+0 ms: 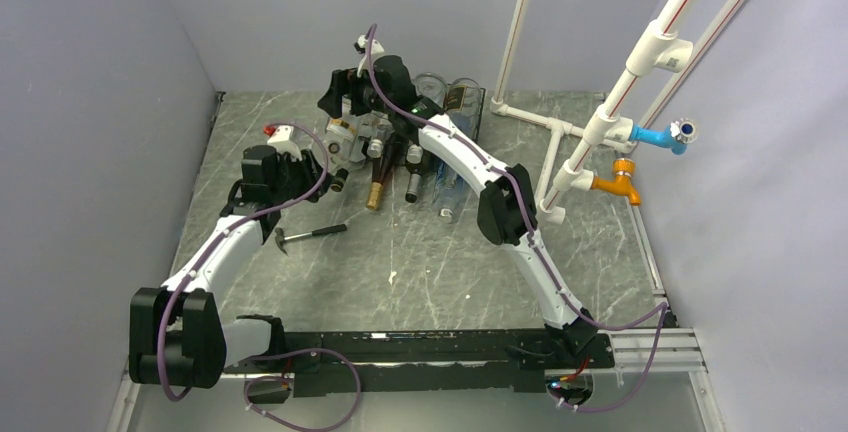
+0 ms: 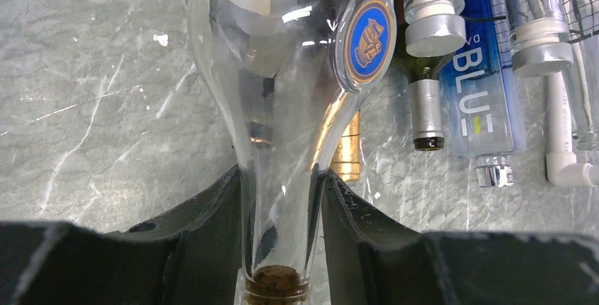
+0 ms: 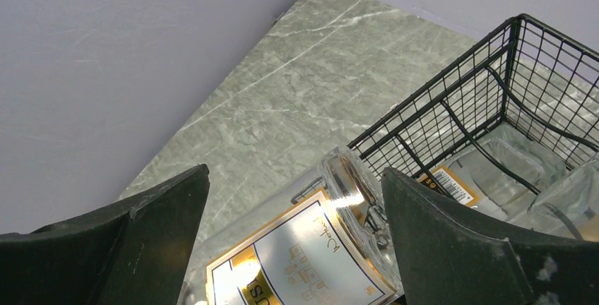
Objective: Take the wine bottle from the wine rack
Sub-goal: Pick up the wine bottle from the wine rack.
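Black fingers (image 2: 212, 227) of the left hand (image 2: 282, 178) clamp the neck of the clear bottle (image 2: 282, 72) just above its cork (image 2: 275, 277). In that wrist view the bottle's long axis runs from 6 to 12 o'clock, cork at 6 and body widening toward 12, with a blue and gold medallion (image 2: 369, 37) on its shoulder.

At 9 o'clock of the bottle the surface (image 2: 106, 107) is bare. At 3 o'clock the other bottles (image 2: 470, 93) lie close alongside, necks toward the camera.

From above, the bottle slants from about 7 to 1 o'clock, between the two hands.

The right hand (image 3: 295, 178) stands open, its fingers wide on either side of the bottle's labelled body, with a gap showing on the 9 o'clock side. The bottle's base lies just outside the near corner of the rack (image 3: 452, 100); whether they touch I cannot tell.

A wall (image 3: 106, 72) runs close past at 10 o'clock of that hand, with a strip of bare surface between.

A hammer (image 1: 312, 234) lies at 5 o'clock of the left hand, apart from it. White pipes (image 1: 560, 142) stand at 3 o'clock of the rack.
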